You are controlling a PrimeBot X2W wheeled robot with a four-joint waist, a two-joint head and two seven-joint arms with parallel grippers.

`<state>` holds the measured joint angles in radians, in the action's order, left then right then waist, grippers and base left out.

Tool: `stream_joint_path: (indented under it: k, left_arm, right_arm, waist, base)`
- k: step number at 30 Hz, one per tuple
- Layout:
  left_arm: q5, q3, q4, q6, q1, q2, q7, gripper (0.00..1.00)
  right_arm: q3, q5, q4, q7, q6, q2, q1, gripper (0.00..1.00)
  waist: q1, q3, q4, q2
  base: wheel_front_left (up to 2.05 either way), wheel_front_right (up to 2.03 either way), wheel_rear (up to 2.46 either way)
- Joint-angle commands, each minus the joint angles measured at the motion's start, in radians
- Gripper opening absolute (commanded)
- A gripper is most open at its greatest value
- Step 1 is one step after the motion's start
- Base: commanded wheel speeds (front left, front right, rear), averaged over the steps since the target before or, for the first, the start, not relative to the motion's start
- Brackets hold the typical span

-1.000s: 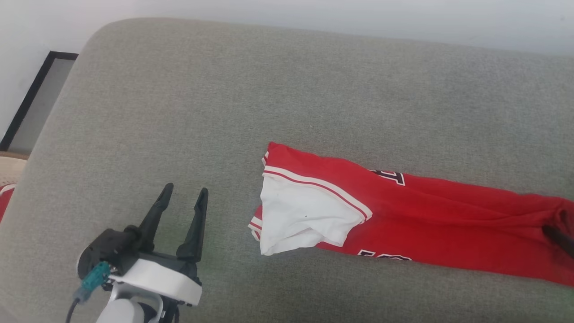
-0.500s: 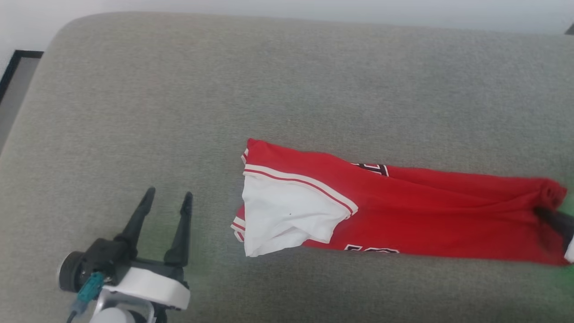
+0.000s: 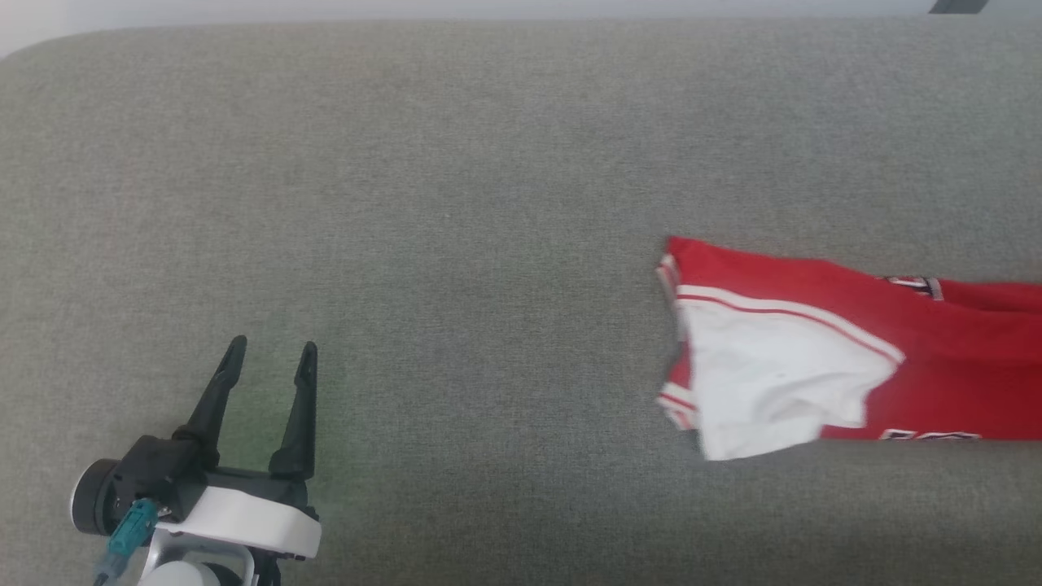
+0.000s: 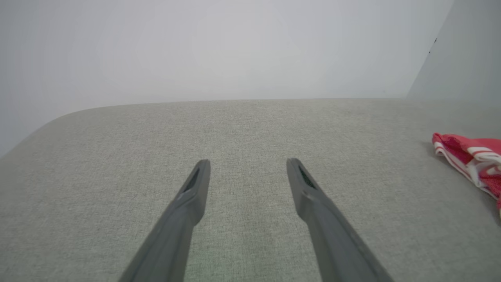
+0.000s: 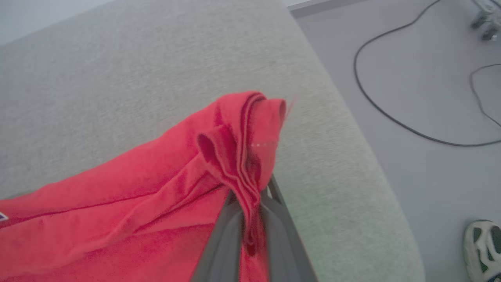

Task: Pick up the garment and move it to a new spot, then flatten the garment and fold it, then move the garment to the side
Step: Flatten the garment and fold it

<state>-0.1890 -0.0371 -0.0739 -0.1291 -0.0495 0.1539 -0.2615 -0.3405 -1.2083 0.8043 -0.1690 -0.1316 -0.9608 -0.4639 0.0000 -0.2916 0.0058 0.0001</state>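
While the right pincer (image 5: 252,199) is pressed together on a bunched red edge of the garment (image 5: 137,196), the cloth stands up in folds just above its two dark fingers (image 5: 225,243). From there the cloth falls away to their left over the grey cushion (image 5: 117,78). To the right of this pincer the cushion ends in a rounded edge, and beyond the edge lies the pale floor (image 5: 430,164). On the floor I count two thin black cables (image 5: 375,98), both well apart from the pincer. There is also one white and dark shoe (image 5: 481,246), low to the pincer's right; whether a foot is in it I cannot tell.

The left pincer (image 3: 272,346) has its two fingers wide apart, with only grey fabric between them. Well to its right the other end of the garment lies on the cushion, showing the white lining (image 3: 773,374) and the striped trim (image 3: 781,309). Bare cushion lies between this pincer and the cloth. Ahead of its fingertips the cushion runs to a pale wall (image 4: 235,47). In all I count one garment, one cushion and two pincers.
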Motion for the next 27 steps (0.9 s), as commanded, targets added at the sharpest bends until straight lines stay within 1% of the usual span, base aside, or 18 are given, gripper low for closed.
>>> stream_joint_path:
  k: [1,5,8,10,14,20,24,25,27]
  left_arm:
    - [-0.004,0.0,0.002,-0.002,0.002,0.009,-0.004,1.0]
    - [-0.005,0.006,0.003,-0.002,-0.007,0.014,-0.004,1.0]
    - [0.0,0.008,0.006,-0.002,-0.001,0.009,-0.004,1.0]
    - [0.004,0.012,0.002,-0.002,0.005,0.004,-0.004,1.0]
    - [0.004,0.023,-0.001,-0.002,0.012,-0.009,-0.004,1.0]
    - [0.001,0.037,-0.003,-0.002,0.026,-0.023,-0.004,1.0]
    - [0.002,0.045,-0.01,-0.002,0.023,-0.037,-0.004,1.0]
    - [0.002,0.053,-0.014,-0.002,0.023,-0.044,-0.004,1.0]
    - [-0.001,0.064,-0.02,-0.002,0.023,-0.05,-0.004,1.0]
  right_arm:
    - [0.013,-0.001,0.02,0.012,0.002,-0.007,-0.018,0.0]
    - [0.022,0.003,0.034,0.012,0.002,-0.002,-0.033,0.0]
    - [0.0,0.017,-0.004,0.004,0.002,0.01,-0.021,0.0]
    - [-0.02,0.019,-0.053,-0.008,0.002,0.021,-0.003,0.0]
    - [-0.05,0.007,-0.192,-0.035,0.002,0.019,0.043,0.0]
    - [-0.075,-0.008,-0.442,-0.082,0.002,0.022,0.105,0.0]
    - [-0.096,0.027,-0.576,-0.129,0.002,0.05,0.122,0.0]
    - [-0.103,0.051,-0.626,-0.156,0.002,0.068,0.131,0.0]
    - [-0.104,0.079,-0.661,-0.18,0.002,0.091,0.133,0.0]
  waist:
    - [0.0,0.0,-0.006,-0.0001]
    - [0.0,0.007,-0.013,-0.0001]
    - [0.0,0.017,-0.013,-0.0001]
    - [0.0,0.025,-0.011,-0.0001]
    - [0.0,0.042,0.005,-0.0001]
    - [0.0,0.059,0.04,-0.0001]
    - [0.0,0.068,0.071,-0.0001]
    - [0.0,0.074,0.091,-0.0001]
    - [0.0,0.081,0.113,-0.0001]
  base:
    - [0.0,0.0,0.0]
    - [0.0,0.0,0.0]
    - [0.0,0.0,0.0]
    - [0.0,0.0,0.0]
    - [0.0,0.0,0.0]
    - [0.0,0.0,0.0]
    - [0.0,0.0,0.0]
    - [0.0,0.0,0.0]
    - [0.0,0.0,0.0]
